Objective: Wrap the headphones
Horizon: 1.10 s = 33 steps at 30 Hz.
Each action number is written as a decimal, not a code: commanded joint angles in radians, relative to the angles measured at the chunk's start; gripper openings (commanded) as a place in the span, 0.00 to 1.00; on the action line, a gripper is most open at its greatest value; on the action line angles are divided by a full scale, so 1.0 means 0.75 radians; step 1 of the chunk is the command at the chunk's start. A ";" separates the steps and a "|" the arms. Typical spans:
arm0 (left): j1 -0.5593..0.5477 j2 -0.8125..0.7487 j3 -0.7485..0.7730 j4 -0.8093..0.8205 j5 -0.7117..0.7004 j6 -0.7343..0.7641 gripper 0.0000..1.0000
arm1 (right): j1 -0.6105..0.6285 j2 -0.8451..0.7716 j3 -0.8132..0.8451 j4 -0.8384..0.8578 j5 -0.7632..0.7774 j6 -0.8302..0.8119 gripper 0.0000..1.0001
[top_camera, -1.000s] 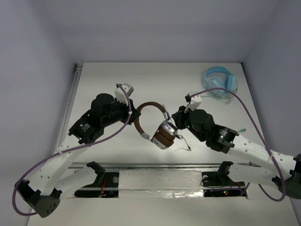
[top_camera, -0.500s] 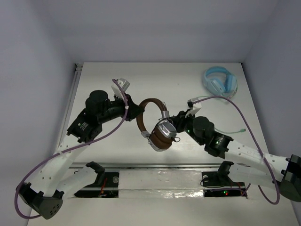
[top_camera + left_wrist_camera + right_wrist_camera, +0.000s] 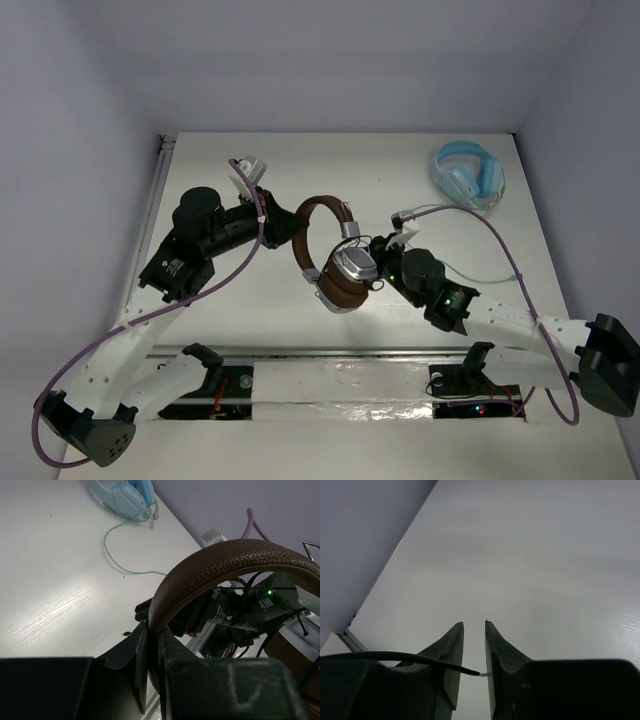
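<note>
We see the headphones [image 3: 340, 287] held up over the middle of the table [image 3: 300, 160] between the two arms. Their long axis runs from the brown headband [image 3: 322, 203] at the far end to the stacked earcups [image 3: 352, 265] at the near end, a silver cup facing up. The left gripper [image 3: 150, 632] is clamped tight on the headband, while the right gripper [image 3: 474, 626], just beside the earcups, has its jaws a narrow gap apart, wider than the thin black cable [image 3: 395, 656] whose tip reaches into it.
</note>
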 commanded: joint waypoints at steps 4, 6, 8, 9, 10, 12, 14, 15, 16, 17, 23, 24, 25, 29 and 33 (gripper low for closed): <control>0.007 -0.045 0.097 0.211 0.016 -0.143 0.00 | -0.006 -0.025 -0.097 0.216 -0.008 0.078 0.31; 0.007 -0.041 0.097 0.224 0.022 -0.180 0.00 | -0.006 -0.015 -0.108 0.228 -0.018 0.076 0.32; 0.007 -0.033 0.087 0.297 0.028 -0.209 0.00 | -0.006 0.008 -0.104 0.236 -0.014 0.070 0.34; 0.007 -0.029 0.085 0.307 0.047 -0.229 0.00 | -0.006 0.016 -0.108 0.253 -0.010 0.070 0.34; 0.007 -0.021 0.087 0.326 0.049 -0.239 0.00 | -0.006 0.024 -0.108 0.263 -0.008 0.064 0.34; 0.007 -0.014 0.091 0.338 0.063 -0.245 0.00 | -0.006 0.040 -0.102 0.265 0.004 0.054 0.34; 0.007 -0.010 0.099 0.344 0.063 -0.254 0.00 | -0.006 0.036 -0.106 0.261 0.018 0.050 0.31; 0.007 -0.010 0.103 0.344 0.053 -0.252 0.00 | -0.006 0.032 -0.114 0.259 0.020 0.047 0.30; 0.007 -0.010 0.109 0.338 0.039 -0.258 0.00 | -0.006 0.028 -0.118 0.257 0.024 0.049 0.30; 0.007 -0.008 0.109 0.346 0.030 -0.266 0.00 | -0.006 0.028 -0.122 0.265 0.018 0.056 0.30; 0.020 0.016 0.081 0.469 0.057 -0.346 0.00 | -0.006 0.071 -0.137 0.316 -0.031 0.064 0.26; 0.020 0.016 0.071 0.485 0.055 -0.372 0.00 | -0.006 0.071 -0.139 0.320 -0.029 0.064 0.23; 0.020 0.012 0.058 0.495 0.043 -0.378 0.00 | -0.006 0.063 -0.143 0.322 -0.033 0.068 0.16; 0.020 -0.002 0.011 0.544 -0.041 -0.440 0.00 | -0.006 0.071 -0.136 0.310 -0.092 0.092 0.00; 0.020 -0.045 -0.103 0.641 -0.273 -0.536 0.00 | 0.021 0.071 -0.157 0.294 -0.133 0.180 0.00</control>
